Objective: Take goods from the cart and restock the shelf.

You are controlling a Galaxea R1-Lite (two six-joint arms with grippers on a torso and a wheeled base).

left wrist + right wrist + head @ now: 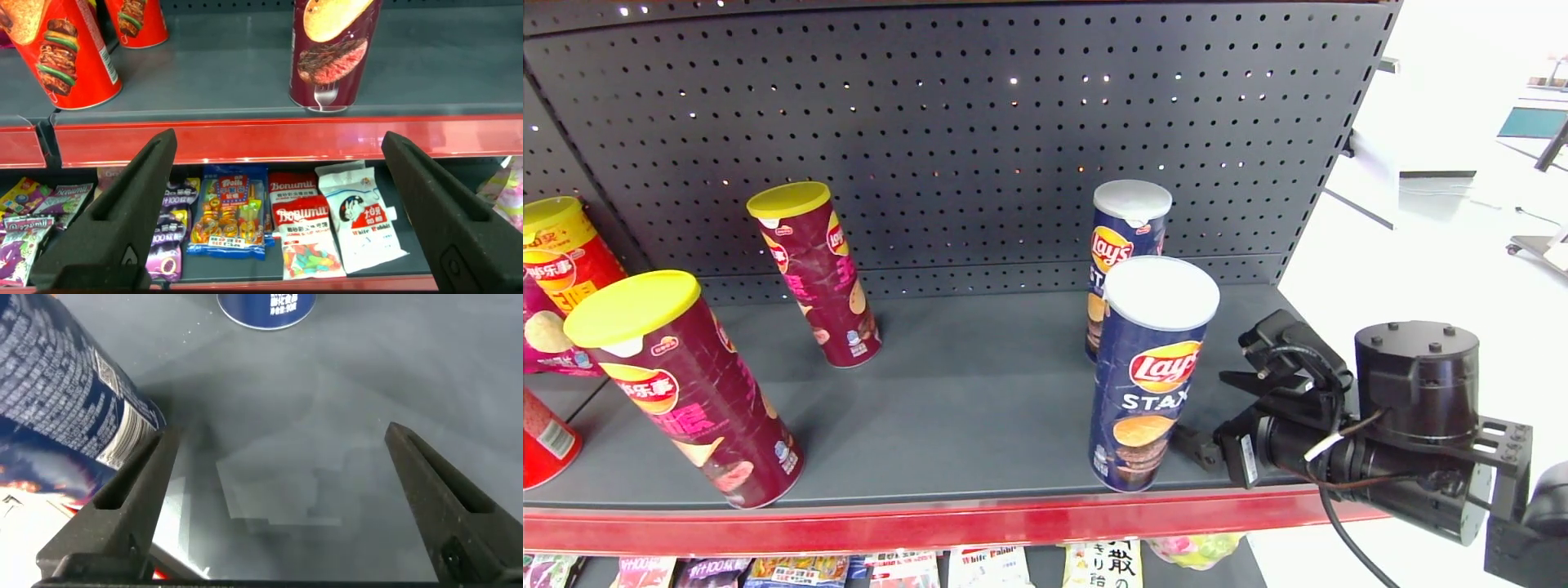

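Left gripper is sitting with jaws wide apart and nothing between them, facing the red front edge of the dark grey metal shelf. Flat snack packets are lying on the tier below.

Two tall maroon cardboard chip cans with yellow lids are standing on the shelf: one at the front edge on the left, one near the back panel.

Towards the right end, a navy cardboard chip can with a white lid is standing upright at the front edge, with a twin just behind it.

Right gripper is sitting just beside the front navy can, jaws apart, gripping nothing; can't tell if a finger is touching it.

Judging the can light, stiff but crushable, glossy and tippy. Take it mid-body across the diameter with moderate squeeze.
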